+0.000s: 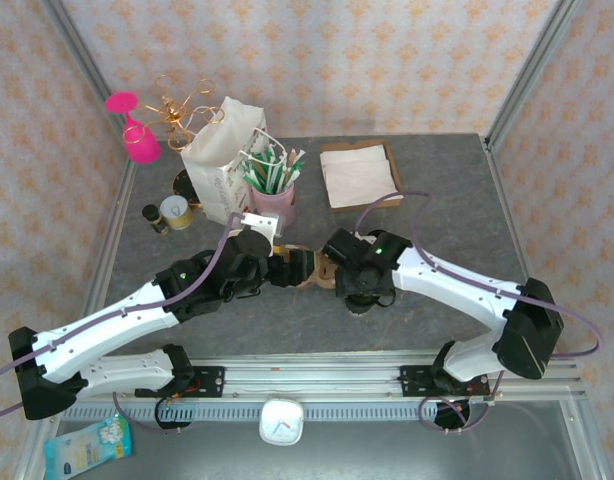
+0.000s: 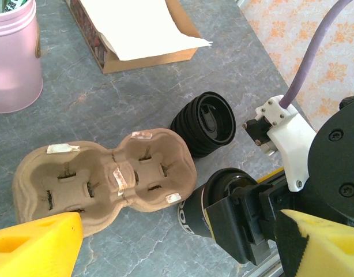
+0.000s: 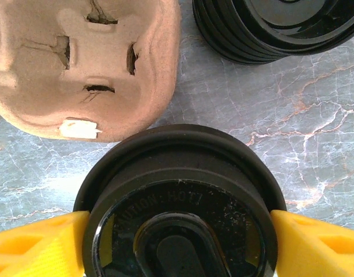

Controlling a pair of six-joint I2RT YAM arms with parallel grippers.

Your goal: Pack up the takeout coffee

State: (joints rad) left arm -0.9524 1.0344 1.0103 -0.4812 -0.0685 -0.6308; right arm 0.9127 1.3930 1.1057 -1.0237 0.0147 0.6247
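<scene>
One black-lidded takeout coffee [image 3: 177, 173] clamped in right pincer [image 3: 180, 236] | left pincer [image 2: 180, 234] apart | moulded cardboard carrier [image 2: 108, 173] alongside

My overhead feed is evenly bright, with only soft, short shadows on the grey marbled tabletop [image 1: 447, 190], and the enclosure's metal corner posts [image 1: 532, 65] splay outward toward the edges. On my right wrist feed the round black plastic lid [image 3: 183, 190] sits so close that its embossed lettering reads soft, a pale sheen lies on the stone beside it, and the yellow fingertip pads [image 3: 38, 242] blur away.
</scene>
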